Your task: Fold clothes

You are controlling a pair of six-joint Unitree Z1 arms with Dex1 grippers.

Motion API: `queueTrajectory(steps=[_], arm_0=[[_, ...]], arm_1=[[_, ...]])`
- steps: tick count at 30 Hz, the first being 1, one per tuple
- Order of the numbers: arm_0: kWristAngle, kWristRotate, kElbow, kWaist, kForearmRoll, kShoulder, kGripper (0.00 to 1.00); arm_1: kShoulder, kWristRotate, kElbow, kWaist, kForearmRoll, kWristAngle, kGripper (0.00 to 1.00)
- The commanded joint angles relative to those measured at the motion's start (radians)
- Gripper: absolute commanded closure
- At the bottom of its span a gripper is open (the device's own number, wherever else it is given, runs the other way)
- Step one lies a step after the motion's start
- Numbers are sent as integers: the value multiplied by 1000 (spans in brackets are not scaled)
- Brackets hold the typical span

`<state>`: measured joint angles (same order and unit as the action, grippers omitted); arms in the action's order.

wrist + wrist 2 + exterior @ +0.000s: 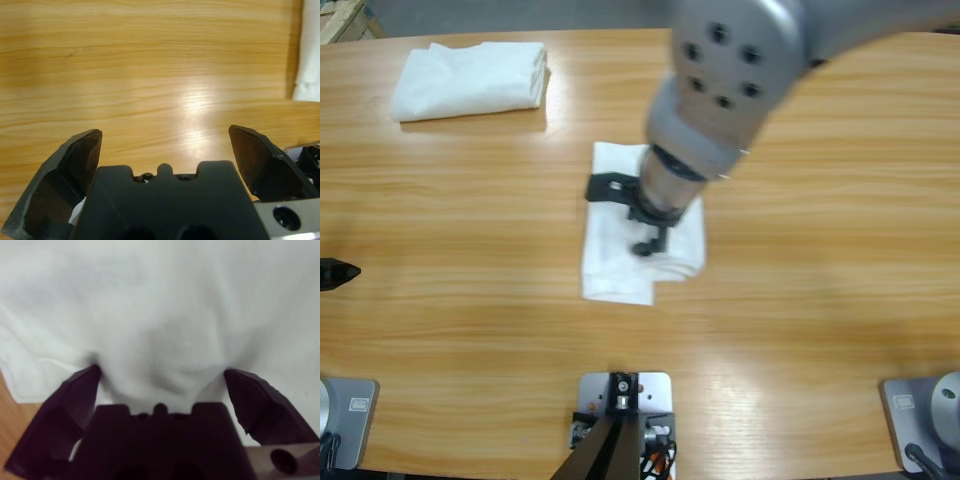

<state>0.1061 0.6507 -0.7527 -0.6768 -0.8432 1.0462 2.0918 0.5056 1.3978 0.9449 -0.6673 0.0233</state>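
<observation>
With the right pincer (pixel 160 380) spread and pressing into the folded T-shirt (pixel 620 255) at mid-counter (pixel 800 300), any sideways drag may bunch the cloth and undo the fold.

You get even, bright overhead light on the table (pixel 440 330) in the high view, with soft sheen at about 5 o'clock. The big silver elbow (pixel 740 60) at 12 o'clock is blurred, caught in motion, and throws a faint shadow on the folded shirt (pixel 620 270) beneath it. In the left wrist view a white glare patch (pixel 197 107) sits just right of centre on the wood; the jaws at 6 o'clock are dark and soft. In the right wrist view the white cloth (pixel 160 305) fills your frame, hazy and out of focus, with dim shadows by the jaws.
</observation>
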Motion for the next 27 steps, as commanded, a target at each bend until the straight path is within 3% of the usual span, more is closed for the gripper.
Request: queueTrajectory(steps=[1,6,14,19,22,25,27], arm_0=[[10,3,46,-12,12,-16,1],[10,4,50,-12,13,-23,0],[10,7,53,-12,15,-37,2],[12,0,31,-12,16,-20,0],[26,-17,-61,-12,12,19,0],[58,-37,-232,0,-23,137,2],[75,50,-381,50,-65,244,1]], arm_1=[[-22,116,-232,-131,-39,-46,0],[-29,162,-238,-169,-102,-40,0],[-88,195,-263,-186,-189,-117,0],[-225,192,-213,-186,-260,-88,0],[-286,181,-94,-184,-350,-74,0],[-339,106,45,-184,-417,-55,0],[-345,-112,127,-196,-442,-50,0]])
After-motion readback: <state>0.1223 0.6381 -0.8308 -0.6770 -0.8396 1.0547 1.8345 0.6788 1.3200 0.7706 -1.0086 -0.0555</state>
